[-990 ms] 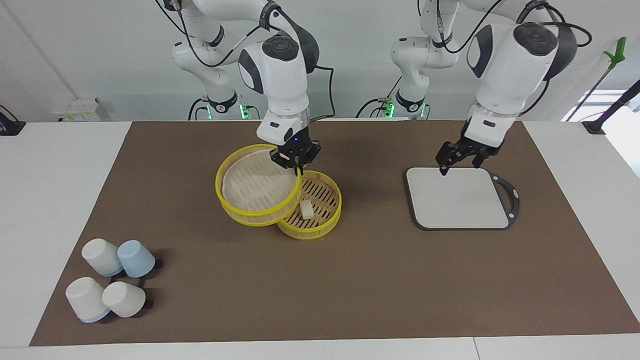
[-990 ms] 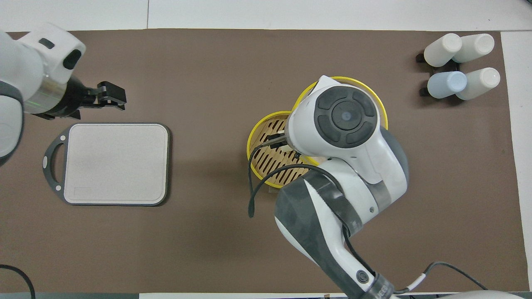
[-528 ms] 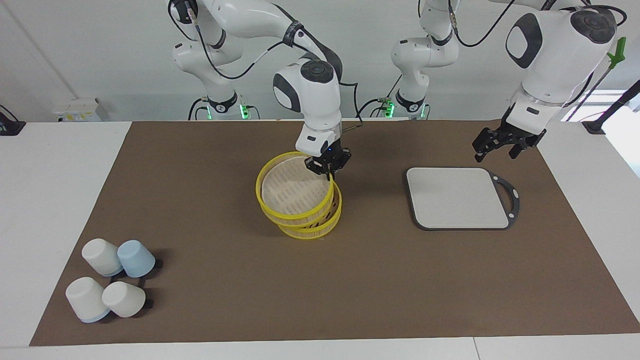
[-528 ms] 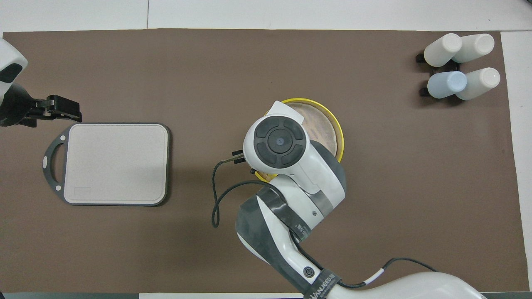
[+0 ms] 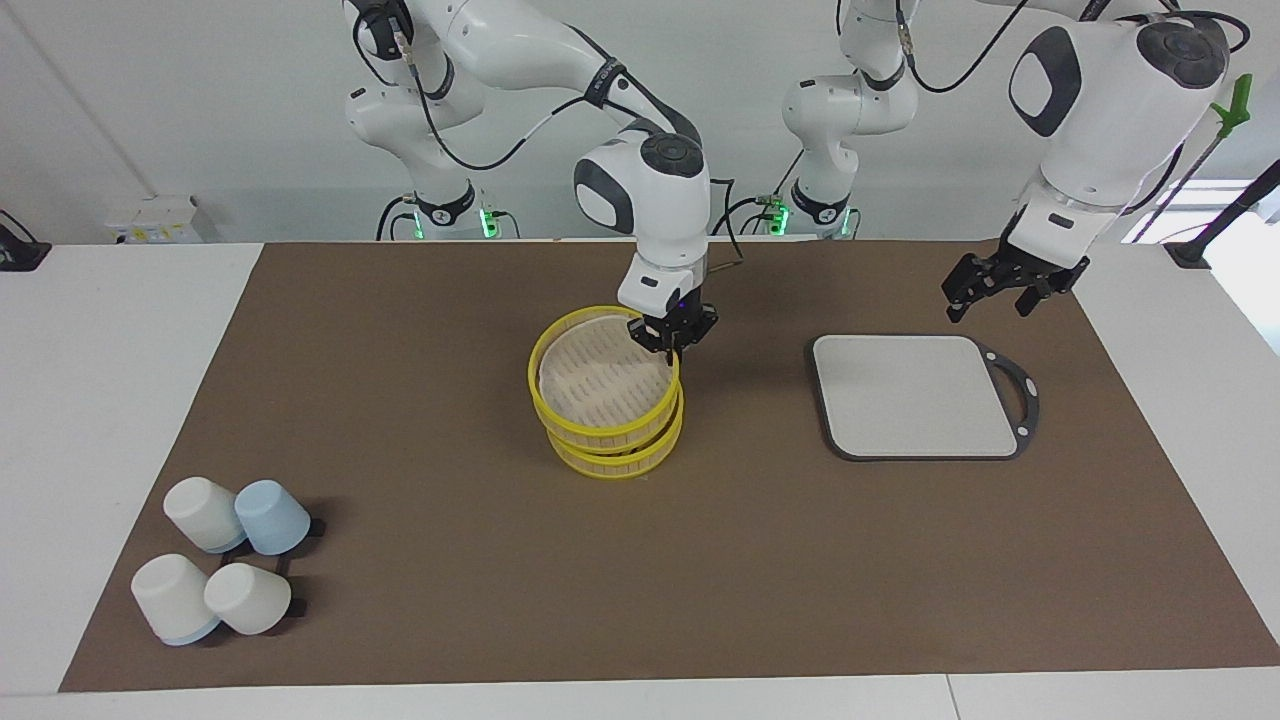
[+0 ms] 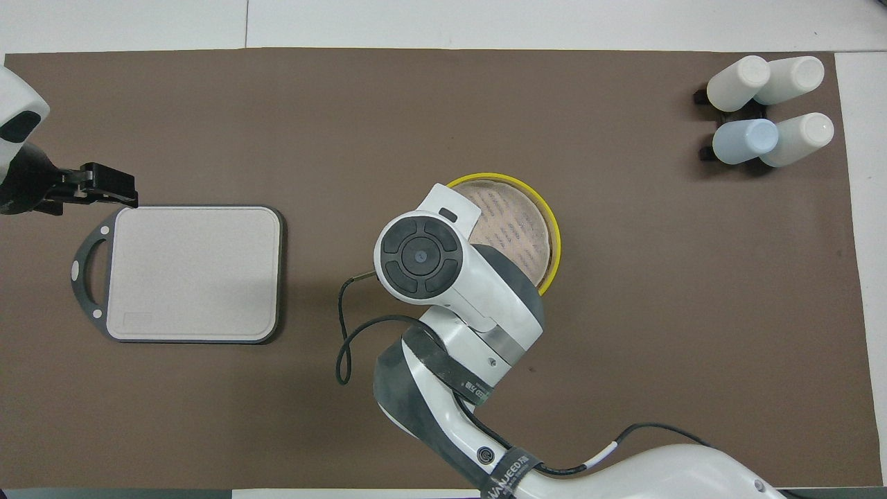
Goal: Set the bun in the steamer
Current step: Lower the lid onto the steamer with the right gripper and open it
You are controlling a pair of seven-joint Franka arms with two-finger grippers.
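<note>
The steamer (image 5: 605, 420) stands mid-table with its two yellow-rimmed tiers stacked, the upper one sitting slightly off centre on the lower. My right gripper (image 5: 676, 345) is shut on the upper tier's rim at the edge facing the grey board. In the overhead view the right arm covers that gripper and part of the steamer (image 6: 527, 208). The bun is hidden under the upper tier. My left gripper (image 5: 985, 298) is open and empty, raised over the mat beside the grey board's handle corner; it also shows in the overhead view (image 6: 111, 190).
A grey rectangular board (image 5: 915, 395) with a dark handle lies toward the left arm's end, also in the overhead view (image 6: 194, 274). Several white and blue cups (image 5: 225, 565) stand upside down on a black rack at the right arm's end, farther from the robots.
My right gripper carried the upper tier sideways over the lower tier and set it on top, covering the bun. My left gripper rose and drew back from the board, then held still.
</note>
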